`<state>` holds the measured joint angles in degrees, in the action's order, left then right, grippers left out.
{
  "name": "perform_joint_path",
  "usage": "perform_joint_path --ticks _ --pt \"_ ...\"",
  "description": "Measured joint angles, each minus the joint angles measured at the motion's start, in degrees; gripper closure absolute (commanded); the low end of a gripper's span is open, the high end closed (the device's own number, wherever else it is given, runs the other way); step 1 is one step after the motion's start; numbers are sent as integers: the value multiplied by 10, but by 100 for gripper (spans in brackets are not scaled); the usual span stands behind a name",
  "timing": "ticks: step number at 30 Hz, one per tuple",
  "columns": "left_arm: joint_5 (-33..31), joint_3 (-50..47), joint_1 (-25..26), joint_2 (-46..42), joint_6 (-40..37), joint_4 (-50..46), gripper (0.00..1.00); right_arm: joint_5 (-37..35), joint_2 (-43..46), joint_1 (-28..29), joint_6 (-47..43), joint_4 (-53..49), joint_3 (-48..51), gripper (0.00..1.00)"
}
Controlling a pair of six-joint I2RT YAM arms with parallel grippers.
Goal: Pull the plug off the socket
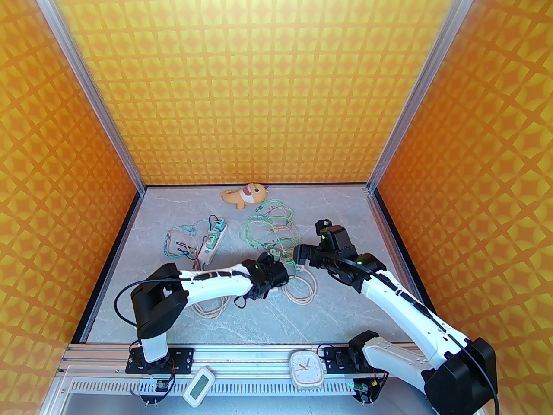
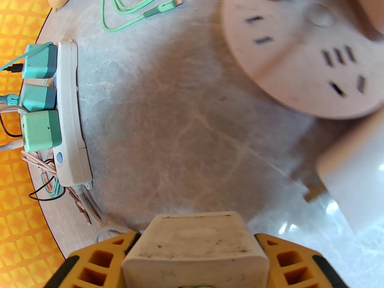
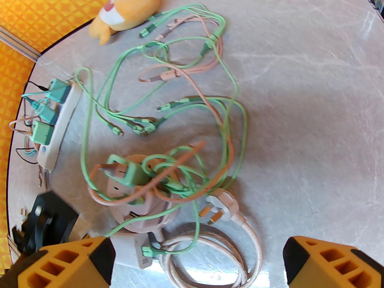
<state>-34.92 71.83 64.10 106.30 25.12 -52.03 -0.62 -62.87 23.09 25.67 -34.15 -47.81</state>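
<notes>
Top: left hand (image 1: 268, 258) and right hand (image 1: 299, 257) sat close over the cable tangle, centre frame. Strip (image 1: 211, 242) lay up-left of them.

Left wrist: left hand was clamped on a white plug (image 2: 195, 244) at bottom centre, clear of the round socket (image 2: 300, 64) at upper right. That pull looked done.

Right wrist: green plug (image 3: 126, 169) remained seated in the socket, lower left on the worktop (image 3: 300, 100), so possibly one more to go. Right hand was spread wide, holding nothing.
</notes>
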Motion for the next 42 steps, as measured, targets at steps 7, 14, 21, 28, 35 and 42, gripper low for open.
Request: perform_joint_path --ticks 7,14,21,28,35,42 --pt "-27 -16 49 0 8 -9 67 -1 0 -2 6 -2 12 2" --pt "-47 -16 87 15 26 -29 64 -5 8 -4 7 -8 15 1" --pt "-55 -13 118 31 42 -48 41 -5 23 -4 9 -11 27 2" --pt "-45 8 131 40 39 -54 13 -5 33 -4 17 -16 42 1" --pt "8 10 131 -1 14 -47 2 -5 37 -4 24 -25 43 2" --pt "80 11 106 -84 -3 -32 1 12 36 -4 34 -25 43 5"
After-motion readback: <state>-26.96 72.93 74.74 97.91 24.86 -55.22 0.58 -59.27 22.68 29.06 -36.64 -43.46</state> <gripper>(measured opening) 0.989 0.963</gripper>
